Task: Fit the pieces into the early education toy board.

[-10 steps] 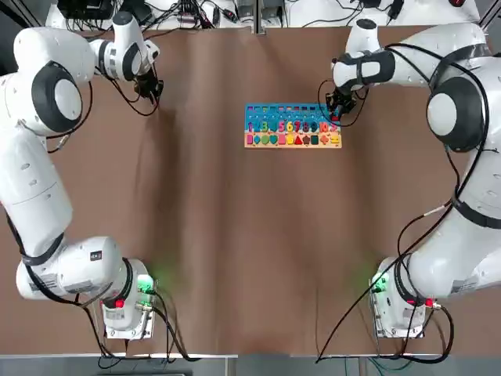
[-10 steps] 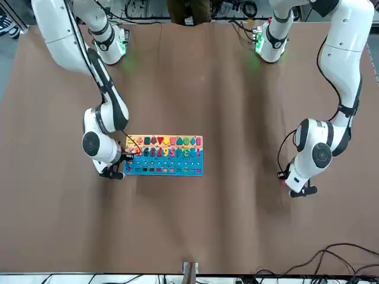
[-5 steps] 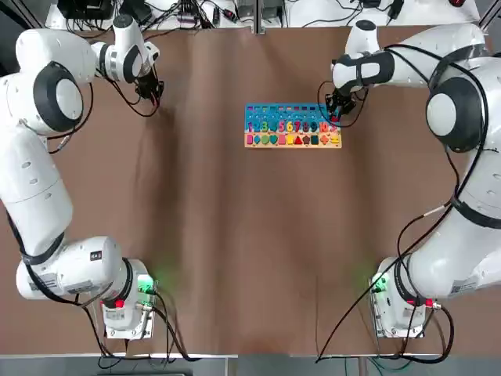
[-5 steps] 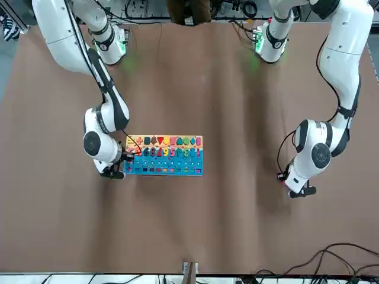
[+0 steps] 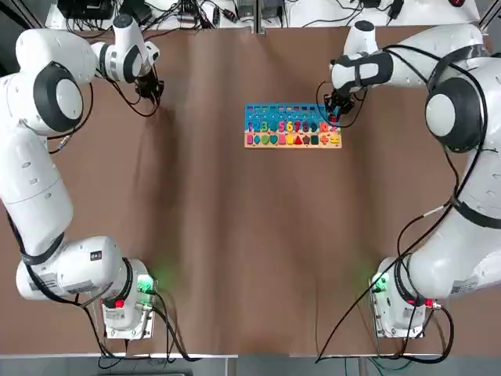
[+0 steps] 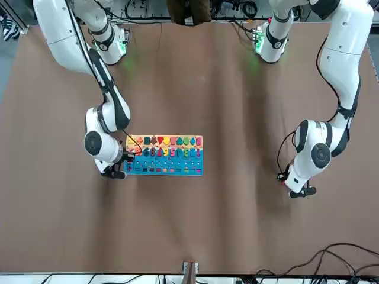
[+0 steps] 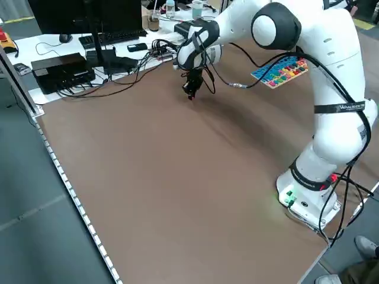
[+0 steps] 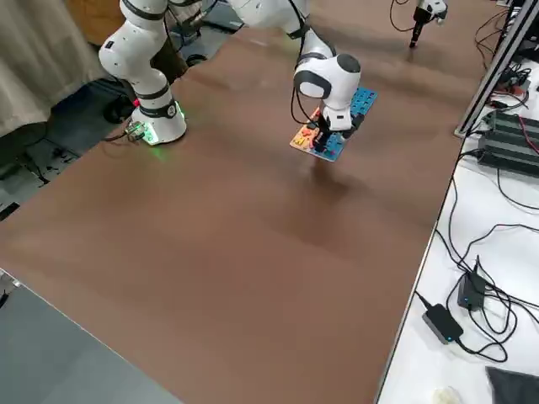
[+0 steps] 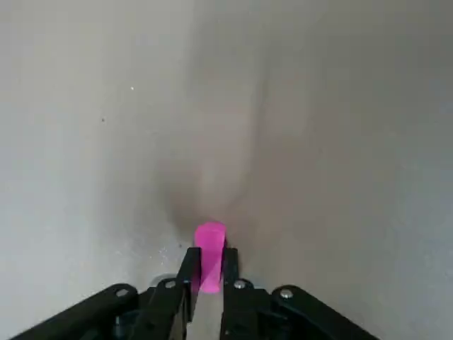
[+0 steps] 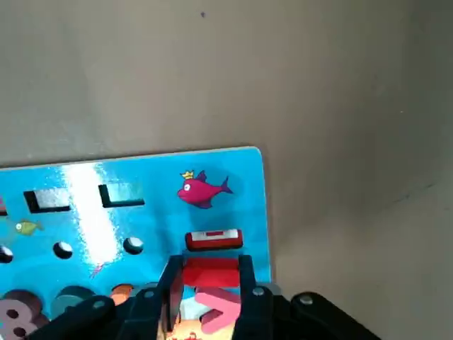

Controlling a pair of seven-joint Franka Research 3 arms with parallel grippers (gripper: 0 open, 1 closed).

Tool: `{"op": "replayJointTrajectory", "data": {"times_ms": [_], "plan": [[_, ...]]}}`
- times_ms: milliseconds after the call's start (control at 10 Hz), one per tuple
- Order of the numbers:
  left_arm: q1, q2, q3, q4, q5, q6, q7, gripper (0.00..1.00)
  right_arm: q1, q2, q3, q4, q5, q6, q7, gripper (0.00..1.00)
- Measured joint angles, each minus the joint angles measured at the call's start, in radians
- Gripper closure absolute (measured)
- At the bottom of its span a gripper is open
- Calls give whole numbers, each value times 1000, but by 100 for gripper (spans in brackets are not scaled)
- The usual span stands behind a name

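Left gripper [image 9: 207,273] pinching pink piece [image 9: 210,251] (board [image 5: 292,125] well apart)

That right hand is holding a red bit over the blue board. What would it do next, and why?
Probably lower it. The right hand grips the red piece just beside an empty slot on the board, so easing down there should seat it.

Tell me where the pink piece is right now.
The pink piece sits between the left gripper's fingers, at the table's far left in the top view, well left of the toy board.

Blue-and-tan toy board [image 5: 292,126] flat, pink piece [image 9: 210,251] apart
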Motion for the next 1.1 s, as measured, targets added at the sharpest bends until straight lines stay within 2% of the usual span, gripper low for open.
{"op": "replayJointTrajectory", "data": {"times_ms": [200,400,600,900,1100], "plan": [[0,0,0,4,1,1,0,87,4,6,0,9,0,0,0,64],[-1,-10,-9,8,3,1,0,87,4,9,0,16,0,0,0,64],[-23,-54,-48,-1,3,-1,-7,87,4,13,-3,21,0,0,0,64],[-113,-151,-117,-65,4,-7,-124,87,2,14,-12,24,0,1,-25,64],[-189,-169,-161,-89,4,-8,-246,87,1,15,-13,25,0,1,-31,64]]}}
